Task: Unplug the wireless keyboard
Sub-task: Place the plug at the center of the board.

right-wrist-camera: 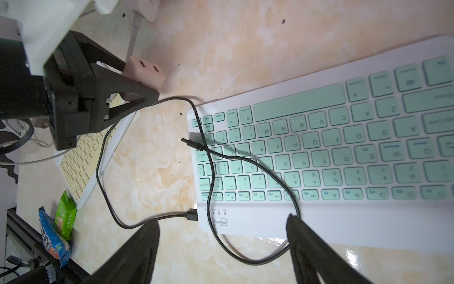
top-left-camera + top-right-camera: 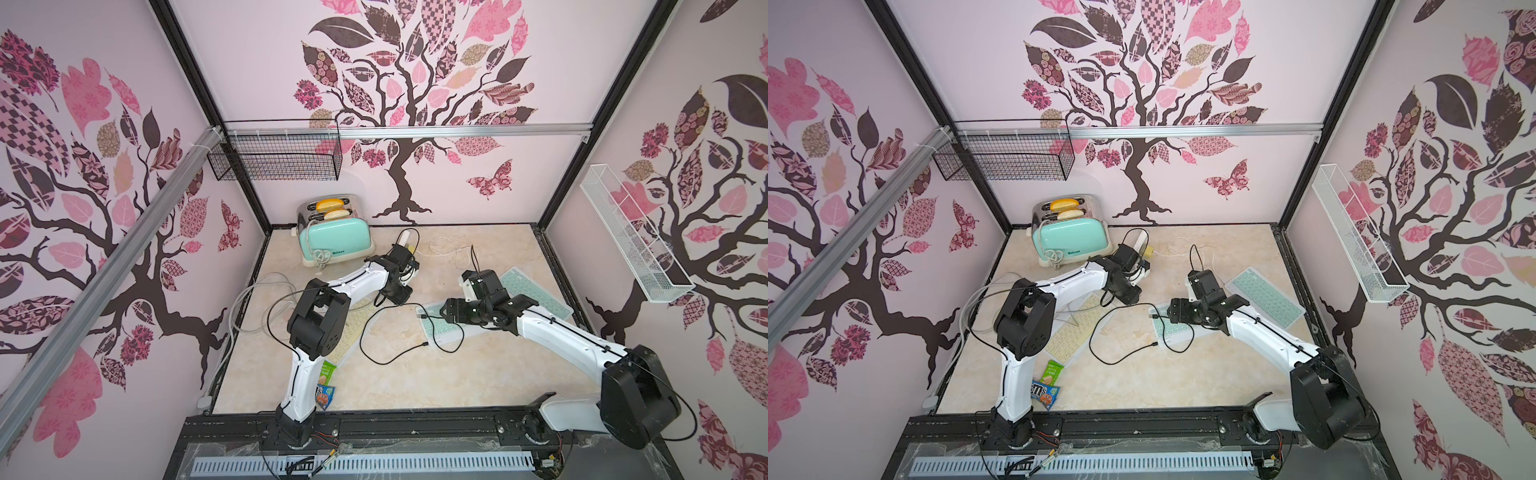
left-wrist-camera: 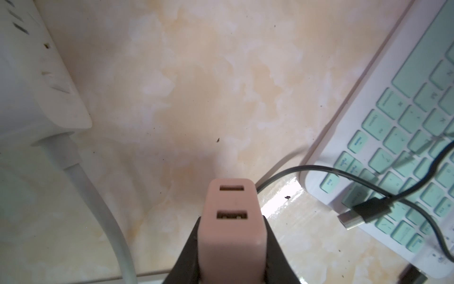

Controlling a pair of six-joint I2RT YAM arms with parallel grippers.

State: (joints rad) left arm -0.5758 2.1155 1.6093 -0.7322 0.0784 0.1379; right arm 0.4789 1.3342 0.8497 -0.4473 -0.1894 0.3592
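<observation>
ok so nearest the base, a couple of snacks are lying by the corner of the yellow keyboard, not our problem; a bit further in, the black cable is looping loose over the table and across the green keyboard, which is sitting flat toward the right side with the right arm reaching over it; the right gripper is hovering wide open and empty just above that keyboard's edge, its fingers straddling the loop, one of them just beside the cord, and I'm not able to tell if it's touching; the small plug is looking seated in that edge next to the switches, while the big USB end is lying free on the keys; so I'm guessing the small plug is the bit left to pull; I'm expecting the cord to be light and floppy, useless for tugging, so I'd be pinching the stiff little plug housing and pulling straight out along the table; the keyboard's looking thin and light, probably sliding on that glossy top, so it's likely needing bracing; further back the left gripper is clamping a pink charger, both ports showing empty; beyond that the white strip and the toaster are sitting at the back.
</observation>
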